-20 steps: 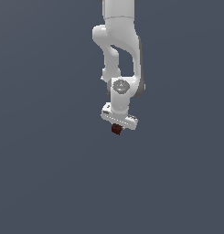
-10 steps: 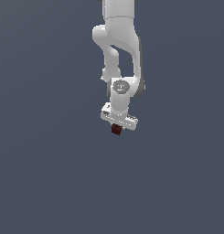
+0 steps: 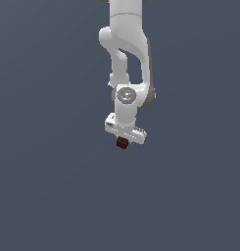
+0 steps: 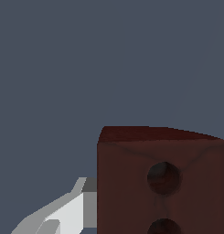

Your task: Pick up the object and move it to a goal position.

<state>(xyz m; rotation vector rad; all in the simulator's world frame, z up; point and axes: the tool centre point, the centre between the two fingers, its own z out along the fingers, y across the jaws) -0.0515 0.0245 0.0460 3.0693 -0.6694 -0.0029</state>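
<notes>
The object is a tiny dark red-brown block, just under the white hand of the arm in the exterior view. My gripper is shut on it; the fingers are mostly hidden behind the hand and the block. In the wrist view the block fills the near corner, a dark red-brown face with two round holes, and one white finger touches its side. The other finger is out of view. No goal marker shows in either view.
The white arm comes down from the top of the exterior view. Plain dark grey-blue ground lies all around with no other objects.
</notes>
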